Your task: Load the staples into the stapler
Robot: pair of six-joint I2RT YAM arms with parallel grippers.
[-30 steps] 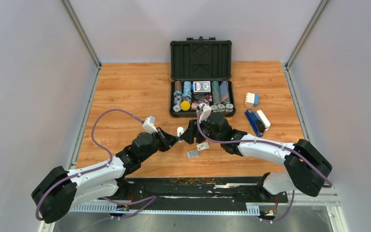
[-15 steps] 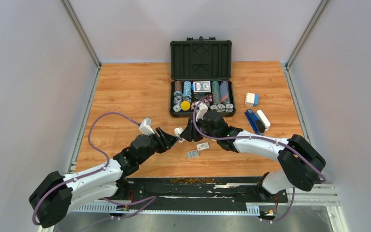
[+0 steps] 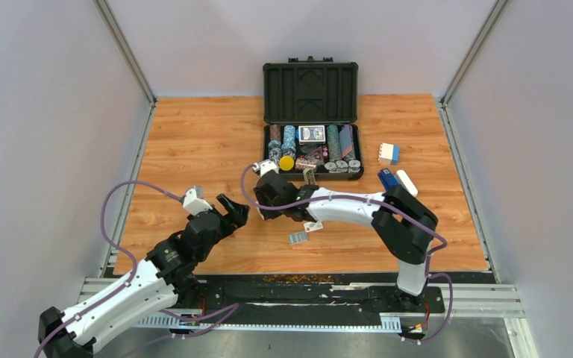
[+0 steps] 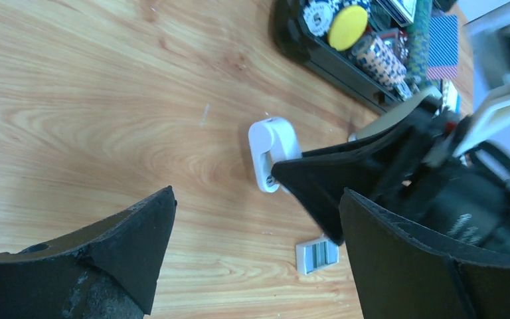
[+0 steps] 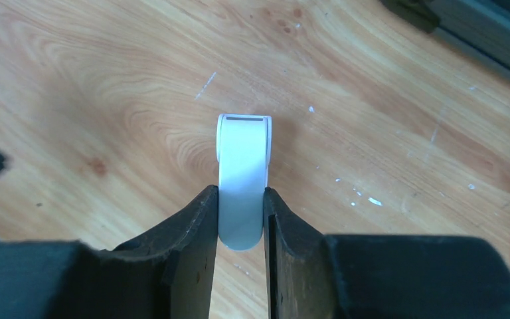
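Left gripper (image 3: 233,204): jaws wide apart, nothing in them, moving just left of the right one. Right gripper (image 5: 239,193): clamped on a small white piece (image 5: 242,153) with a rounded end and a slot at the tip, held low over the table (image 3: 194,142); can't tell if it touches the wood. It's white all over, and I read it as the stapler. Staples box (image 3: 298,238) lies open on the wood just right of the right gripper, below its forearm, with a second small white box part (image 3: 313,225) close beside it; grey staple strips show in the open box. Stapler (image 3: 310,177): I take it to be the small white piece held in the right gripper. Judgement: loading proper isn't started; the step in hand is handling the white piece. Next move calls for one gripper holding the stapler open while the other brings a strip from the box.
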